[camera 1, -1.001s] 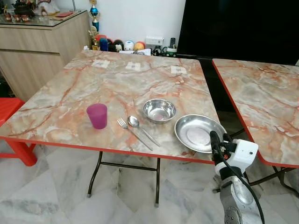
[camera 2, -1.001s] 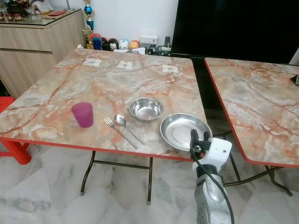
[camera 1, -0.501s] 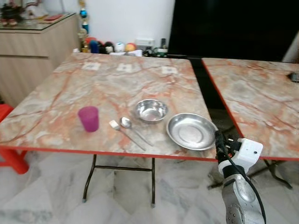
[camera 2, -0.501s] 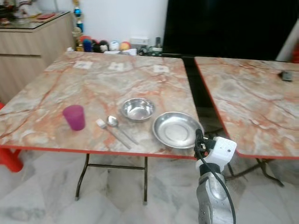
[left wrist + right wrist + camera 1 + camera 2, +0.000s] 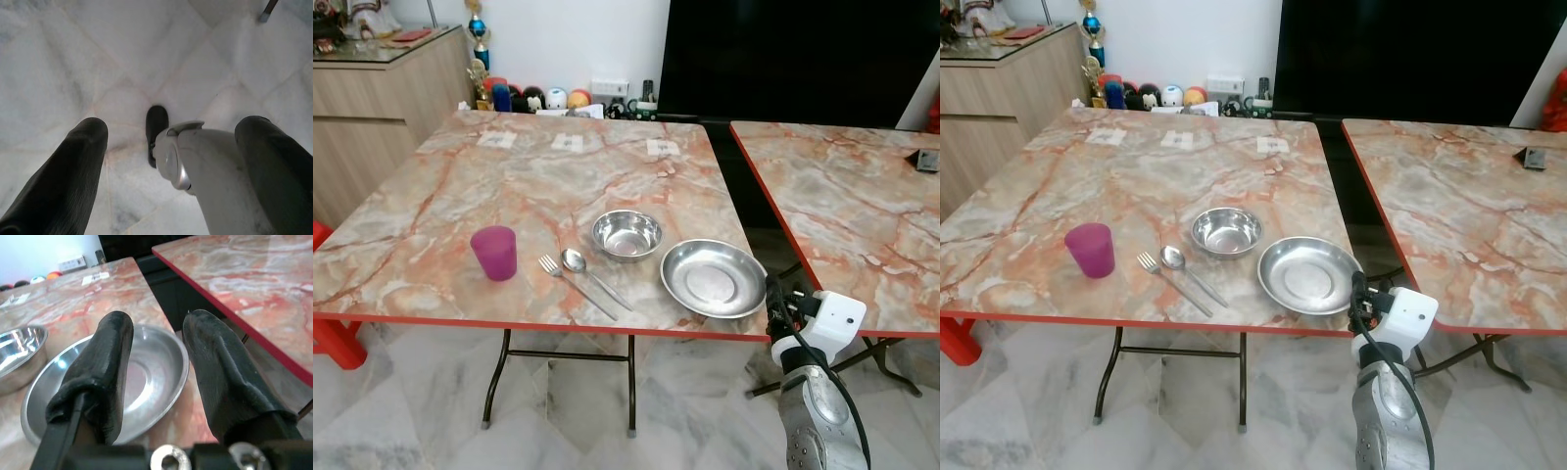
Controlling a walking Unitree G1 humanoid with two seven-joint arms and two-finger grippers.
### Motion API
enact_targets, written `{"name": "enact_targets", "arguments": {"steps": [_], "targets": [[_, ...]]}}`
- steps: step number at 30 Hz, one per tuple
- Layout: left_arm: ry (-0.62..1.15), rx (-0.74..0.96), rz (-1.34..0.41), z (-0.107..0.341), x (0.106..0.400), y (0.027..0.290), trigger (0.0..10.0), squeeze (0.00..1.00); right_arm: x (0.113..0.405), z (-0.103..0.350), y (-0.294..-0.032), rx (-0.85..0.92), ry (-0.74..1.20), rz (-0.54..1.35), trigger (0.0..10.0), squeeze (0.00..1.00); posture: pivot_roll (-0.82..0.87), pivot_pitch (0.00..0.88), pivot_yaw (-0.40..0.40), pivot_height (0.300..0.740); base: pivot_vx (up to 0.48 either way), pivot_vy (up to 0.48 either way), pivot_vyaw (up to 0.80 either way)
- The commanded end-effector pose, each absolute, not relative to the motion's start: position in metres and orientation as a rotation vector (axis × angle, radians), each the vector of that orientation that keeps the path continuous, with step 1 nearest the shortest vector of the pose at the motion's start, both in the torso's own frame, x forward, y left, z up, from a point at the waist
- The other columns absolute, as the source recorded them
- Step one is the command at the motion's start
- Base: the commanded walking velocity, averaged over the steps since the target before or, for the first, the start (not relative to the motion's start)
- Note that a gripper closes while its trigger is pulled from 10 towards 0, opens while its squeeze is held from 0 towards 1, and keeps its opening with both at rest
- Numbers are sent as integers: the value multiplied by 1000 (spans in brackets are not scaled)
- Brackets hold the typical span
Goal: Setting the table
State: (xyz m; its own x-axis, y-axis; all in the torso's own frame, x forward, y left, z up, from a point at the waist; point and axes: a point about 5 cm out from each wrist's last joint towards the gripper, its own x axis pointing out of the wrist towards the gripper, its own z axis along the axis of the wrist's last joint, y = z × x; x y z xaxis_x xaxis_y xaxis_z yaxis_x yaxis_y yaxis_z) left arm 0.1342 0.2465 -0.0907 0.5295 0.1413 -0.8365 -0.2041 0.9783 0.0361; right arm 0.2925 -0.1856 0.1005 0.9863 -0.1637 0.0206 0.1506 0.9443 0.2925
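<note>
1. Head views: one marble-patterned surface (image 5: pixel 431 225) with a red edge carries five task things near its front edge. From the robot's left to right they are one purple cup (image 5: pixel 494 253), one fork (image 5: pixel 574 285), one spoon (image 5: pixel 593 277), one small steel bowl (image 5: pixel 626 235) and one wide steel plate (image 5: pixel 714 278). The fork and spoon lie side by side, slanted, just beside the bowl; the plate sits near the bowl, at the surface's front right corner.
2. Three paper slips (image 5: pixel 567 142) lie in a row toward the far edge. A second marble surface (image 5: pixel 862 206) stands to the right, apart from the first across a dark gap, with one small dark object (image 5: pixel 927 161) on it.
3. The right pincer (image 5: pixel 774 296) rises on its silver arm just off the front right corner, right beside the plate's rim and holding nothing.
4. A wooden cabinet (image 5: pixel 372 108) stands at far left, and a row of small toys (image 5: pixel 524 98) lines the wall.
5. Left wrist view: the left pincer (image 5: pixel 171 161) hangs over the marble floor (image 5: pixel 73 63), its two fingers (image 5: pixel 68 171) wide apart and empty, with the robot's own leg and one dark foot (image 5: pixel 156 132) between them.
6. Right wrist view: the right pincer's two fingers (image 5: pixel 105 367) stand parted, gripping nothing, pointing across the plate, the bowl just left of it.
</note>
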Motion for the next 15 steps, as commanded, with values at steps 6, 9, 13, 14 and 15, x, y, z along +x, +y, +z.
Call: {"name": "enact_targets", "arguments": {"steps": [6,9,13,14,15], "targets": [[1006,-86,218,-93,129,246,10000,0,295,102,-184,300,-43,-159,10000,0,12,0,-70,740,321,0,0],[1008,-84,219,-93,128,247,10000,0,295,102,-184,301,-43,-161,10000,0,13,0,-70,740,323,0,0],[1009,-78,221,-93,127,248,10000,0,295,102,-184,300,-44,-165,10000,0,12,0,-71,740,0,0,0],[1009,-78,221,-93,127,248,10000,0,294,102,-184,300,-44,-167,10000,0,12,0,-72,740,0,0,0],[1009,-78,221,-93,127,247,10000,0,294,102,-184,300,-43,-169,10000,0,12,0,-72,740,0,0,0]]}}
